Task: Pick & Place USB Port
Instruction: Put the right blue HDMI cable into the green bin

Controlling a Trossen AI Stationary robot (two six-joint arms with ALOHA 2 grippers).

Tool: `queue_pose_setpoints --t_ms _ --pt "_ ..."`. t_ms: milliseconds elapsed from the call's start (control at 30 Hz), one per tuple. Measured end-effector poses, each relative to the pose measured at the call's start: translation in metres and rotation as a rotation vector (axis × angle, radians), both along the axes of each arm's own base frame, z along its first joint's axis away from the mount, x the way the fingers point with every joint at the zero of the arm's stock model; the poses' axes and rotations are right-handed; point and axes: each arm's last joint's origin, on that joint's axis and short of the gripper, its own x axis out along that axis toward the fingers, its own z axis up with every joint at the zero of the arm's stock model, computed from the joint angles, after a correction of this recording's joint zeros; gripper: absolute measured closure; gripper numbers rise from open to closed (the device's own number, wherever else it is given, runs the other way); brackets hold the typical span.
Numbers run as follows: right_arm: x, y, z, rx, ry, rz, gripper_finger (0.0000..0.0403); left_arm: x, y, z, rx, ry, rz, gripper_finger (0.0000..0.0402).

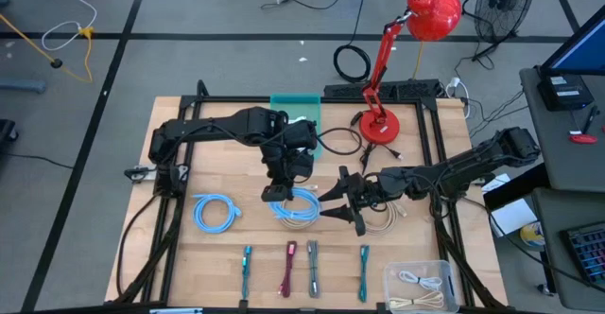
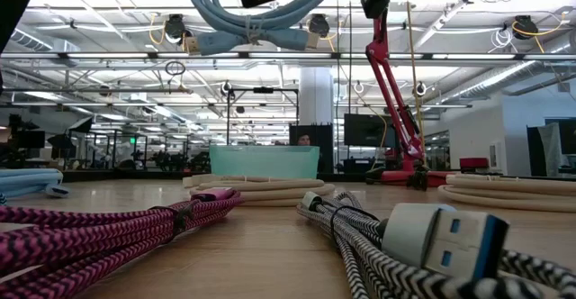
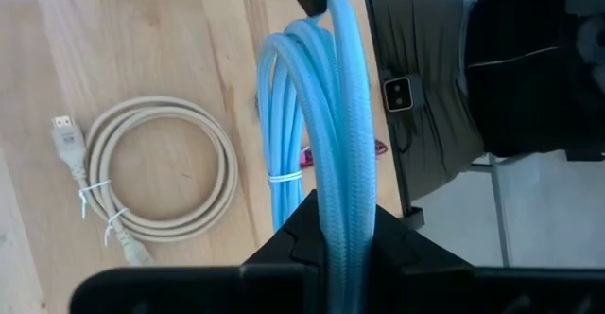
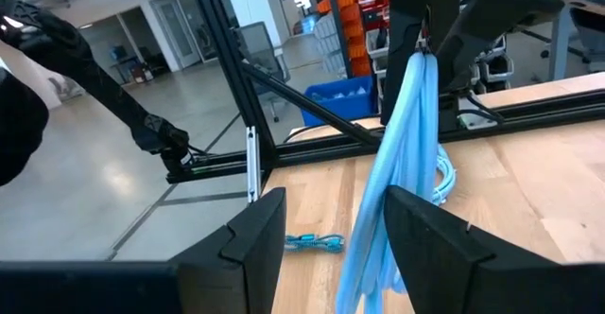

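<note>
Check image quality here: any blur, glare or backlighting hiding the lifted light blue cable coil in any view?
Low view: near grey-white braided USB plug soft; light blue braided cable coil cut by the top edge against bright ceiling lights. Left wrist view: coil sharp in the left gripper. Right wrist view: right gripper dark, coil readable. High view: even light, coil small.

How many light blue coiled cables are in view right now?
2: one coil lies flat on the table's left side; the other hangs from the left gripper near the centre. More may be hidden under the arms.
</note>
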Motion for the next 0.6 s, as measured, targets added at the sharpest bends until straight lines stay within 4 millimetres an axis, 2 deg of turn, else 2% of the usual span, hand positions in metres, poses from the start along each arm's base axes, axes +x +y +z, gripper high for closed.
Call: queue_pose_setpoints --t_ms 300,600 --pt "0.001 -0.004 -0.003 -0.017 0.029 -0.082 0.0225 -0.001 -0.005 0.0 0.003 0.015 -0.001 0.0374" --pt "0.001 -0.007 -0.006 -0.032 0.058 -0.188 0.0177 -0.002 -0.017 -0.001 0.012 0.035 -0.013 0.0374"
